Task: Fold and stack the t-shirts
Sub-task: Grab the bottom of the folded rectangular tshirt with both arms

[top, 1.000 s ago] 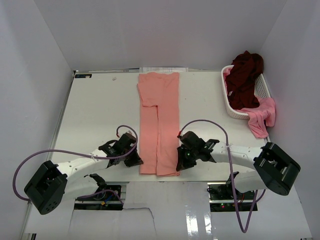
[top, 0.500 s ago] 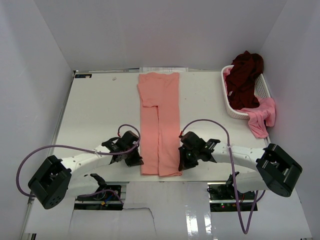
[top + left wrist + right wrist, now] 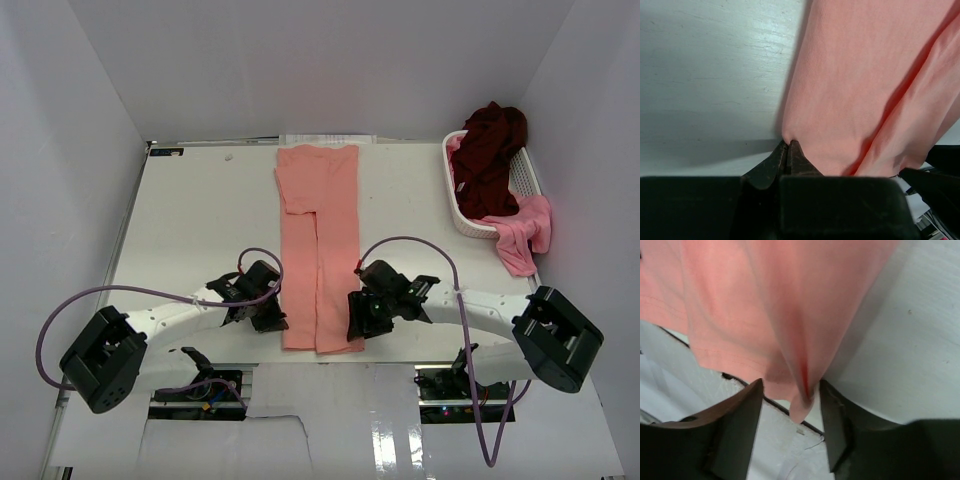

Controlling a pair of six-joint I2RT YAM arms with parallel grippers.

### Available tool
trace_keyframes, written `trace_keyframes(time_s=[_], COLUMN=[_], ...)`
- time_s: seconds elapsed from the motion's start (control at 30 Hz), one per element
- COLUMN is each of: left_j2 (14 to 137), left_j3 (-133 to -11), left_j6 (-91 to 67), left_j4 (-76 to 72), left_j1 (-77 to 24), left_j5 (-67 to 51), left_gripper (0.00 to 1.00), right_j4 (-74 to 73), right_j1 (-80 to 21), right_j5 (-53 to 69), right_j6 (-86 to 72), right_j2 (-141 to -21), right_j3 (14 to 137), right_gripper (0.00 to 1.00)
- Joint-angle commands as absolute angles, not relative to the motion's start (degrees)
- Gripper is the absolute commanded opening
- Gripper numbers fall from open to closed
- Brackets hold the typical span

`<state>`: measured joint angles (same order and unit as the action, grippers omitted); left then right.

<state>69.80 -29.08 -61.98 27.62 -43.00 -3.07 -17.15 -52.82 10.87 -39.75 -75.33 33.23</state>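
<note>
Two pincers: both sit low on the desk (image 3: 200, 220), at the near end of the salmon-pink t-shirt (image 3: 320, 240), one on each long side of it.
Left pincer (image 3: 788, 145): jaws pressed together, nipping the very edge of the salmon cloth at its near left corner. In the wrist view the cloth puckers slightly where the tips meet it.
Right pincer (image 3: 790, 384): jaws spread apart, with a raised fold of the salmon cloth hanging in the gap between them. The fold lies closer to one jaw than the other, and the hem of the shirt shows just beyond the tips.
Salmon-pink t-shirt: lies flat in the middle of the desk as a long narrow strip, folded lengthwise. It runs from the far edge of the desk toward the arms, and a seam line runs down its centre. Its near end lies between the two pincers.
Dark maroon t-shirt (image 3: 488, 150): heaped loosely in the basket (image 3: 522, 178) at the far right corner, well apart from both pincers.
Brighter pink t-shirt (image 3: 525, 230): draped over the near rim of the basket, partly under the maroon one, its free end spilling down onto the desk.
Basket: white slatted plastic, standing against the right wall.
</note>
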Motion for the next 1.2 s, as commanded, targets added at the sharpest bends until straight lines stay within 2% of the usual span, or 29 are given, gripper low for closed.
trace_keyframes(time_s=[0.0, 0.13, 0.33, 0.47, 0.6, 0.73, 0.97, 1.07, 1.13, 1.17], left_j2=[72.2, 70.5, 66.7, 64.7, 64.8, 66.4, 64.2, 64.3, 64.9, 65.5], left_j3=[-25.5, -24.3, -21.6, -20.9, -21.5, -22.3, -21.5, -21.1, -20.9, -20.7], left_j6=[-61.1, -62.6, -64.3, -64.6, -64.5, -64.3, -64.8, -65.1, -65.2, -65.2], left_j4=[36.7, 36.7, 36.7, 37.1, 37.7, 37.8, 37.9, 37.9, 37.6, 37.2], left_j1=[-43.9, -43.9, -43.9, -43.9, -43.9, -43.9, -44.0, -44.1, -44.4, -44.5], left_j5=[0.1, -2.3, -4.7, -6.2, -5.6, -6.4, -8.6, -8.8, -8.5, -8.5], left_gripper=[0.09, 0.13, 0.19, 0.24, 0.33, 0.34, 0.36, 0.35, 0.34, 0.31], right_j4=[-22.1, -21.6, -15.5, -12.1, -9.1, -7.9, -8.4, -8.6, -8.4, -8.4], right_j1=[-52.5, -50.1, -44.7, -44.5, -44.5, -44.5, -44.5, -44.5, -44.5, -44.5], right_j5=[7.6, 9.7, 16.7, 20.2, 22.8, 23.4, 23.6, 23.2, 23.1, 23.0], right_j6=[-37.7, -37.4, -37.6, -38.2, -39.2, -39.3, -40.0, -40.1, -40.1, -40.0], right_j2=[-75.7, -73.3, -69.8, -71.1, -71.9, -73.0, -70.8, -70.3, -70.6, -70.8], right_j3=[31.5, 29.7, 22.5, 20.5, 19.2, 18.4, 16.0, 15.0, 14.9, 14.9], right_gripper=[0.6, 0.64, 0.63, 0.62, 0.62, 0.56, 0.56, 0.53, 0.4, 0.3])
